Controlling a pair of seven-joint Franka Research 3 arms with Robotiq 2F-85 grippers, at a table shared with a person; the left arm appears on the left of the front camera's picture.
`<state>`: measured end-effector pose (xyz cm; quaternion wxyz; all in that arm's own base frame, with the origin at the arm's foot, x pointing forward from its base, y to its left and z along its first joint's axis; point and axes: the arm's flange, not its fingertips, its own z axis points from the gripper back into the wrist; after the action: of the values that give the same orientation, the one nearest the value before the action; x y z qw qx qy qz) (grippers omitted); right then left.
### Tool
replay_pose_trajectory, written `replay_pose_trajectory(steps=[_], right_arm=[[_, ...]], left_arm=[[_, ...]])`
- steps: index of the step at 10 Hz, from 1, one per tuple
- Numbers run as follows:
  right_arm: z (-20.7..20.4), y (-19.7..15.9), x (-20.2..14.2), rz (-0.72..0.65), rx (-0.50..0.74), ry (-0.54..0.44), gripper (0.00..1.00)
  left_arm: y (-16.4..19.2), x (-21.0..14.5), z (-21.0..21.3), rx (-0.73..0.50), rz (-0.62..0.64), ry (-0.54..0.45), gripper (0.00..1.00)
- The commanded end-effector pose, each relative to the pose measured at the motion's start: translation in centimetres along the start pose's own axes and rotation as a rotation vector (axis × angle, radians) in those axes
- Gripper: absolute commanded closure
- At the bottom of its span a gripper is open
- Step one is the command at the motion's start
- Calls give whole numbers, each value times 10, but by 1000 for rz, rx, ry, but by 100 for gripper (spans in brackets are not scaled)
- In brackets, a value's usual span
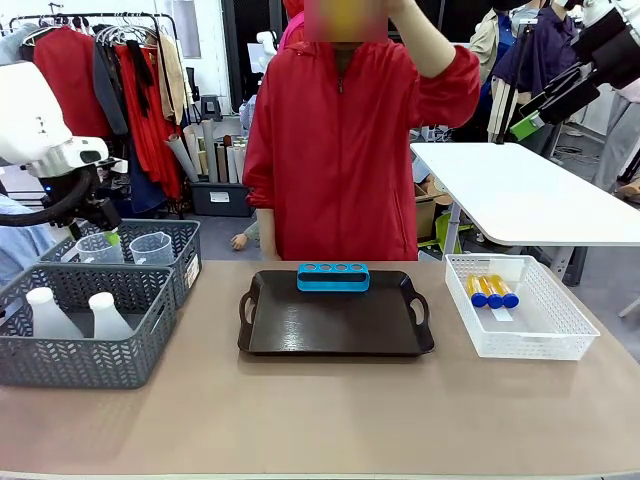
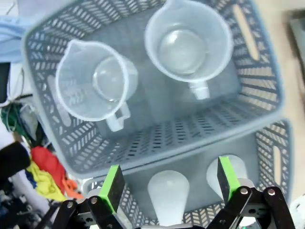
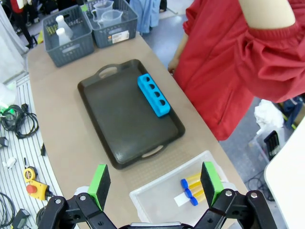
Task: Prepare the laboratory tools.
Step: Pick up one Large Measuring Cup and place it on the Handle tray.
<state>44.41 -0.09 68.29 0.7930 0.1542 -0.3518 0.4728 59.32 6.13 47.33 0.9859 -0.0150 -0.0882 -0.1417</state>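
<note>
Two clear handled beakers stand in the far grey basket. Two white conical flasks stand in the near grey basket. My left gripper hovers above these baskets, open and holding nothing. Three orange-yellow tubes with blue caps lie in the white mesh basket. My right gripper hangs high over the table's right end, open and empty.
A dark brown handled tray lies mid-table with a blue tube rack at its far edge. A person in a red jacket stands across the table, one arm raised. A white side table is at the back right.
</note>
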Motion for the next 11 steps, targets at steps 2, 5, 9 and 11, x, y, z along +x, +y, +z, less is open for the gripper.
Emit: replay_pose_trajectory(steps=[2,5,9,11], right_arm=[[1,0,1,2,7,-5,0],[1,0,1,2,7,-5,0],[1,0,1,2,7,-5,0],[1,0,1,2,7,-5,0]], left_arm=[[30,7,-12,51,108,37,0],[36,1,-21,25,98,32,0],[39,10,-25,87,117,10,0],[44,28,-38,100,112,8,0]])
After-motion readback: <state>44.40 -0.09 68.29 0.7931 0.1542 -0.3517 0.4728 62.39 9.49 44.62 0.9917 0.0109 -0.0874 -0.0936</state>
